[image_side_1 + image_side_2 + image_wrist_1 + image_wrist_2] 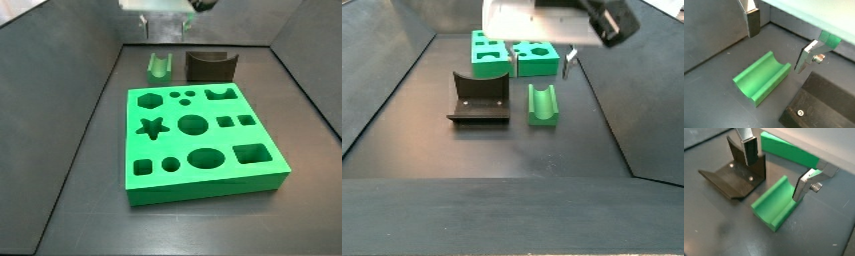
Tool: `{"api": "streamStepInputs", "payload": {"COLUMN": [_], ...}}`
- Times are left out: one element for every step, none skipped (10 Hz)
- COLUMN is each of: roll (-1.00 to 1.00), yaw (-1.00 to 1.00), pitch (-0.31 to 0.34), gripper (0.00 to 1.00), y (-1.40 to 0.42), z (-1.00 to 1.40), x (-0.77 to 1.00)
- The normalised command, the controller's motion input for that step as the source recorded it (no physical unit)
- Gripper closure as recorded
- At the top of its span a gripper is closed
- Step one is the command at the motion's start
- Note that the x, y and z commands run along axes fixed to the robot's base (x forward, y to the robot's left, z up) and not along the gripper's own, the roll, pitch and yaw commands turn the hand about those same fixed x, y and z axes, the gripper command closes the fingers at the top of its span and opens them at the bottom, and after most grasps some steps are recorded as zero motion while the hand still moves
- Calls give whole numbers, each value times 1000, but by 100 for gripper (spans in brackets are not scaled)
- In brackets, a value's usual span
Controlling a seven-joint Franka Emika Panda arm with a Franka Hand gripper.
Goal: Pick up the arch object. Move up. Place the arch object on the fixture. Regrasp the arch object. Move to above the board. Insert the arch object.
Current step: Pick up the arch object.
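Observation:
The light-green arch object (pixel 763 77) lies on the dark floor with its curved groove facing up; it also shows in a wrist view (pixel 774 204) and in both side views (pixel 160 67) (pixel 543 103). My gripper (pixel 779 40) hangs above it, open and empty, with its fingers (pixel 749 150) spread wide on either side of the piece without touching it. The dark fixture (pixel 734 178) stands right beside the arch (pixel 210 66) (pixel 480 97). The big green board (pixel 201 140) with its shaped holes lies beyond them (pixel 516 55).
Dark walls (pixel 80 90) enclose the floor on the sides. The board's edge (pixel 811 15) lies close behind the gripper, and the fixture's base plate (pixel 817 107) sits near the arch's end.

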Motion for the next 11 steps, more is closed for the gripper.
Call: {"api": "streamStepInputs", "payload": {"roll": [-191, -210, -229, -267, -313, -371, -384, -281, -240, -201, -197], "yaw": [0, 0, 0, 0, 0, 0, 0, 0, 0, 0, 0], "pitch": [0, 0, -19, -67, -94, -49, -29, -43, 0, -1, -59], "gripper": [0, 0, 0, 0, 0, 0, 0, 0, 0, 0, 0], "y": [0, 0, 0, 23, 149, 286, 303, 131, 43, 29, 34], "z": [-766, -726, -680, -609, -526, -423, -400, -291, -269, -220, -177], "x": [-14, -6, 0, 0, 0, 0, 0, 0, 0, 0, -14]}}
